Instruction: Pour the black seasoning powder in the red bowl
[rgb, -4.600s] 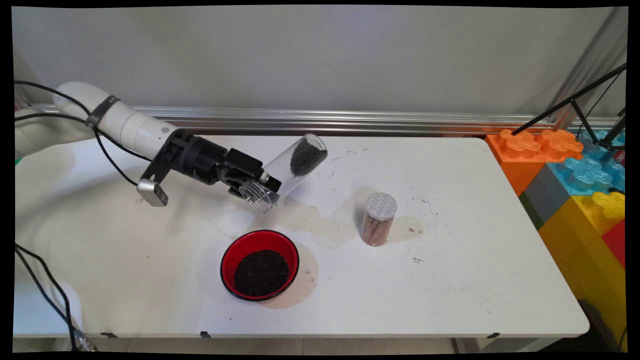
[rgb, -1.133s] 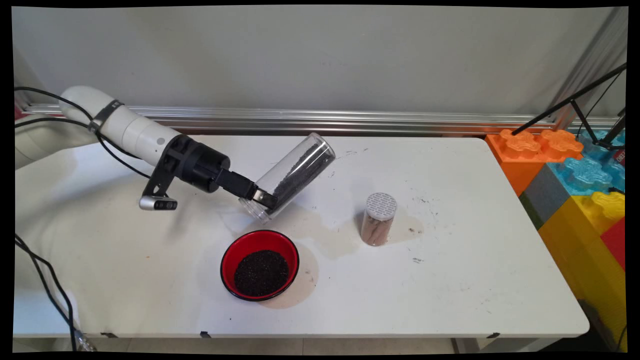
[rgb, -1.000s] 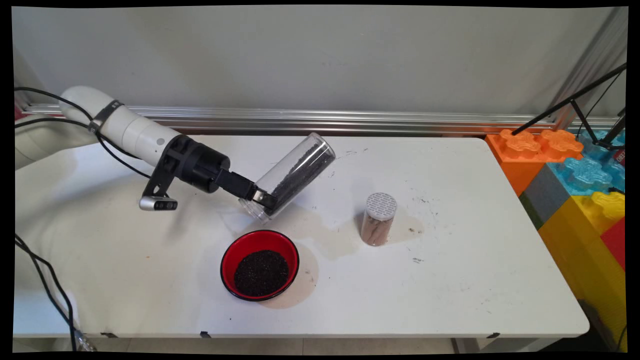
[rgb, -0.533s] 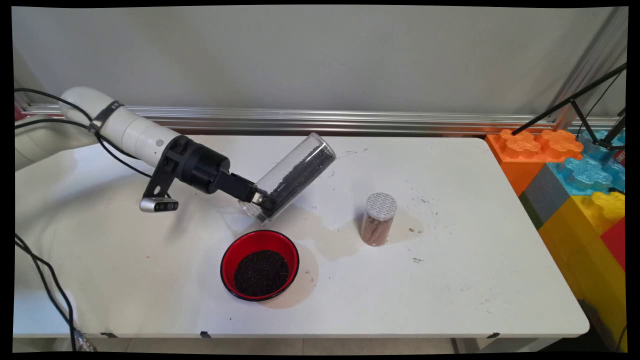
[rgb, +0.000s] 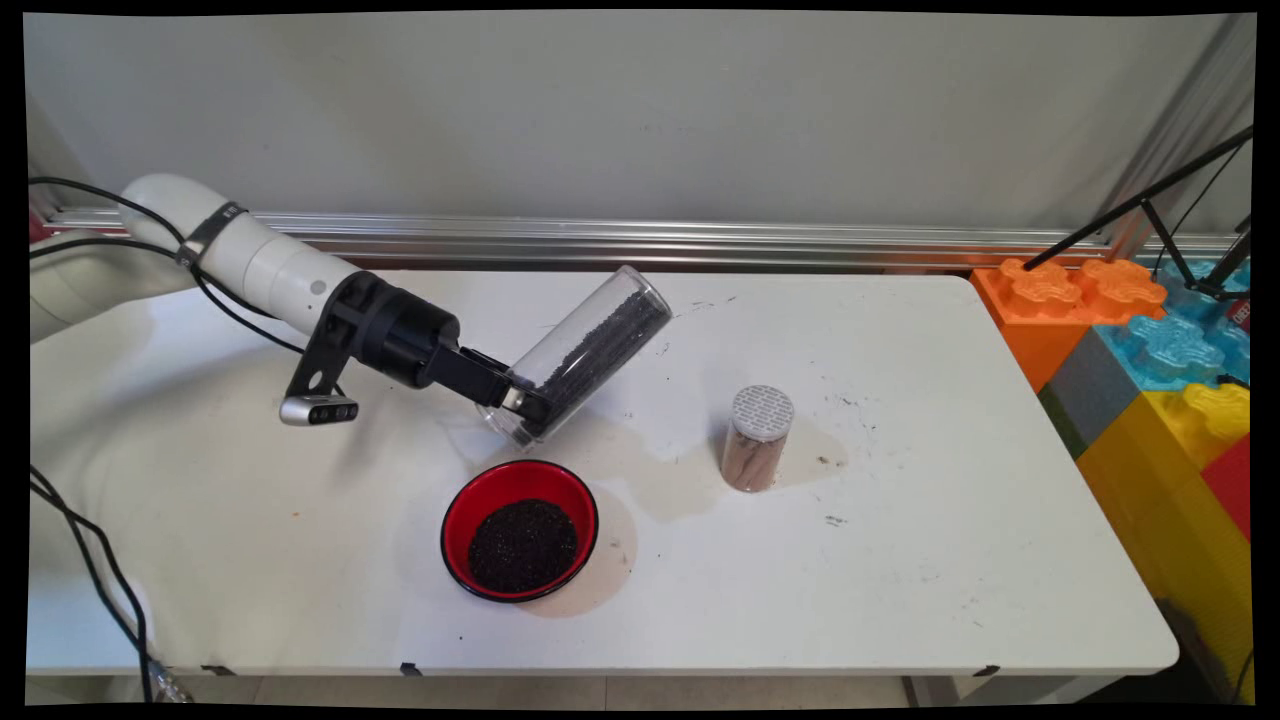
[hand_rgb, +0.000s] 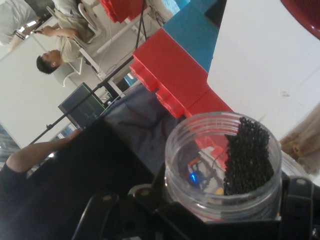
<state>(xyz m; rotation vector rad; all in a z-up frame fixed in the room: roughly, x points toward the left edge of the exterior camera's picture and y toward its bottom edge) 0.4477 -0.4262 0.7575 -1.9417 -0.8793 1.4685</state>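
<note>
One clear jar sits pinched in the gripper near its open mouth — its long axis slants up and away to the right. The mouth points down-left, just above and behind the red bowl — dark grains lie along the jar's lower wall.

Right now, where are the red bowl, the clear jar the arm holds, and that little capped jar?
red bowl (rgb: 458, 497): main view, on its left rim.
clear jar (rgb: 590, 345): main view, mid-wall, over dark grains.
capped jar (rgb: 762, 412): main view, on its grey perforated lid.
</note>
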